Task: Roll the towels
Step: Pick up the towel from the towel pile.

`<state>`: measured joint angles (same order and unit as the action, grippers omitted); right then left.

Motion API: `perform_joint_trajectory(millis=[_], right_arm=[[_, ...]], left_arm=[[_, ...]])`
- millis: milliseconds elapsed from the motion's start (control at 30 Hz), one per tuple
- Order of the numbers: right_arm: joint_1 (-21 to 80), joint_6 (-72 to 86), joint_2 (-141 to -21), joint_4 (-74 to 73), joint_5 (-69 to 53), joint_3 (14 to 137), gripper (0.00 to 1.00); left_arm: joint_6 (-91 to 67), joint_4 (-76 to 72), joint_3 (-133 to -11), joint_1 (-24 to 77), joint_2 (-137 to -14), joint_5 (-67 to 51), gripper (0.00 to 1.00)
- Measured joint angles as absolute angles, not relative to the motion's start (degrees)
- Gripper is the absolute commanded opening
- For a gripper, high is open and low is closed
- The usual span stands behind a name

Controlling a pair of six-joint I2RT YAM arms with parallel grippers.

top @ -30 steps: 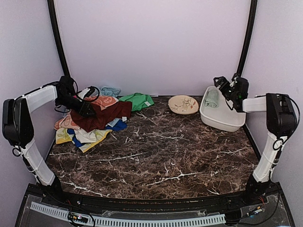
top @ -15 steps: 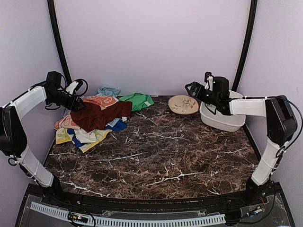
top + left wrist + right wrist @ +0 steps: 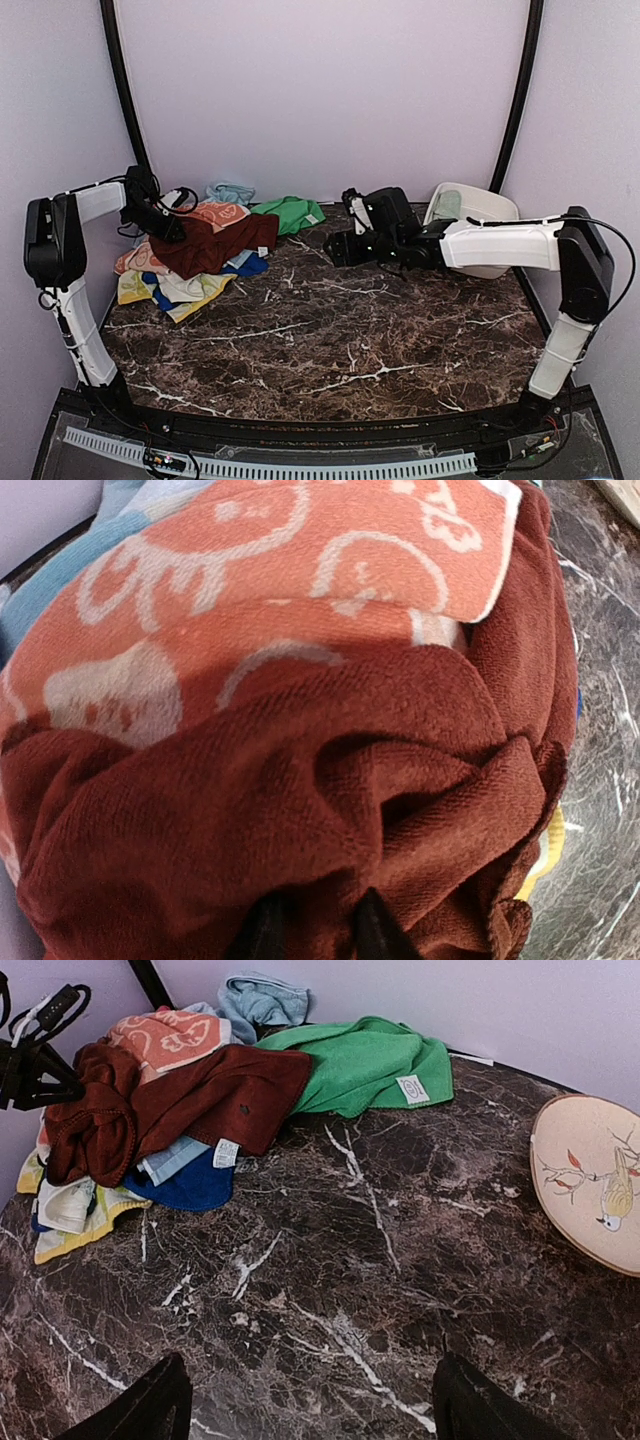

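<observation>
Pinching now | left gripper [image 3: 315,935]: fingertips nearly together on a fold of the maroon towel [image 3: 220,245] | towel lies on the far-left pile [image 3: 180,285], long side running rightward from the fingers | right gripper [image 3: 310,1405]: fingers wide apart, empty, well apart from the towel

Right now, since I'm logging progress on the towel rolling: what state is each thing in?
maroon towel: crumpled, unrolled.
orange patterned towel: unrolled, partly under the maroon towel.
green towel: loosely spread, unrolled.
mint towel: lying inside the white basin.
plate: lying flat, empty.
left gripper: shut on a fold of the maroon towel.
right gripper: open, holding nothing.
</observation>
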<state>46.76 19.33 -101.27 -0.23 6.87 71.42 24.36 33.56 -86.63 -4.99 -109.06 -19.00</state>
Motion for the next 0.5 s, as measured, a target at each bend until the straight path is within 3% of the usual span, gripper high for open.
perform_joint_trajectory(millis=[33,67,500], right_arm=[[47.11,19.27,-101.01,-0.93,7.77,71.42,0.8],[47.59,19.22,-100.71,-1.54,8.6,71.42,0.79],[49.67,17.78,-100.25,-8.69,14.7,73.3,0.72]], left_arm=[[23.64,33.8,-87.13,-4.99,-109.69,-19.46,0.01],[23.73,34.17,-87.81,-4.99,-110.45,-20.08,0.0],[24.03,43.51,-88.6,-2.15,-105.56,-31.05,0.0]])
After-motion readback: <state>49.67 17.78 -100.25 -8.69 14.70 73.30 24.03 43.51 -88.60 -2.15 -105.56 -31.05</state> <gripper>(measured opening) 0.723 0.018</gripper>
